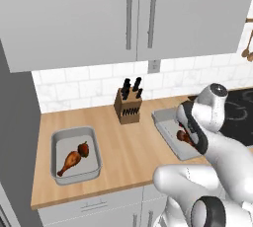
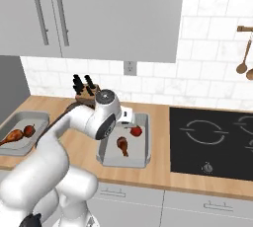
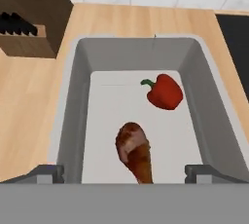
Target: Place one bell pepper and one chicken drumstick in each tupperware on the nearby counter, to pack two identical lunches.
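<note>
Two light-grey tupperware tubs sit on the wooden counter (image 1: 129,147). The left tupperware (image 1: 74,131) holds a chicken drumstick (image 1: 70,162) and a dark red bell pepper (image 1: 84,149). Inside the right tupperware (image 3: 73,116) lie a red bell pepper (image 3: 164,91) and a browned drumstick (image 3: 135,152). My gripper (image 3: 124,173) hovers open just above this tub's near end, its tips wide apart, with nothing between them. From the right base view the same tub (image 2: 143,160) shows its pepper (image 2: 136,131) and drumstick (image 2: 122,145) below my hand.
A wooden knife block (image 1: 128,103) stands against the tiled wall between the tubs. The black stovetop (image 2: 212,142) lies right of the right tub. Grey wall cabinets (image 1: 99,14) hang overhead. Wooden spoons (image 2: 243,63) hang at the far right.
</note>
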### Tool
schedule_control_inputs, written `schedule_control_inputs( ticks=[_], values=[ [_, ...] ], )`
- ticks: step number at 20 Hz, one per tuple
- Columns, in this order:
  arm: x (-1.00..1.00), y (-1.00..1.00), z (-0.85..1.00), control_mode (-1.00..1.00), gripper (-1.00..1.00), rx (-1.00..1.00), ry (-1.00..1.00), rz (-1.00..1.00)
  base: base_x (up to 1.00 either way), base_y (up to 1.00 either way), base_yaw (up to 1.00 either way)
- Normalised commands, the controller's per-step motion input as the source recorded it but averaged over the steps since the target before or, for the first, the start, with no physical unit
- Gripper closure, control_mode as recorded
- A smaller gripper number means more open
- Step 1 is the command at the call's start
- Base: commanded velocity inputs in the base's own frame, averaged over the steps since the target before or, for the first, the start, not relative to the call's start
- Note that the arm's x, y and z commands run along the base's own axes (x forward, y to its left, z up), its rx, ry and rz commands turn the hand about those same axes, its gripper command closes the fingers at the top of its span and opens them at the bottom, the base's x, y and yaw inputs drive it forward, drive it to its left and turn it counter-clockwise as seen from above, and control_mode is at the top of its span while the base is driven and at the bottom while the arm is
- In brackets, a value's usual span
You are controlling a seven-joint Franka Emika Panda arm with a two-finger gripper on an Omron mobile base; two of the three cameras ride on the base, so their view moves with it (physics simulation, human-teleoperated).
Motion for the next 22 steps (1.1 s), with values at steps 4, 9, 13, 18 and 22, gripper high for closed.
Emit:
schedule_control_inputs(
  ticks=[4, 9, 13, 18, 22],
  values=[
    [-1.00, 0.06, 1.00, -1.00, -1.00, 0.00, 0.00, 0.00, 0.00, 0.00, 0.00],
    [-0.95, 0.12, 1.00, -1.00, -1.00, 0.01, 0.00, 0.00, 0.00, 0.00, 0.00],
    [-0.90, 0.33, 0.98, -1.00, -1.00, 0.06, 0.00, 0.00, 0.00, 0.00, 0.00],
    [-0.78, 0.47, 0.95, -1.00, -1.00, 0.04, 0.00, 0.00, 0.00, 0.00, 0.00],
    [-0.71, 0.56, 0.70, -1.00, -1.00, 0.01, 0.03, 0.00, 0.00, 0.00, 0.00]
  ],
)
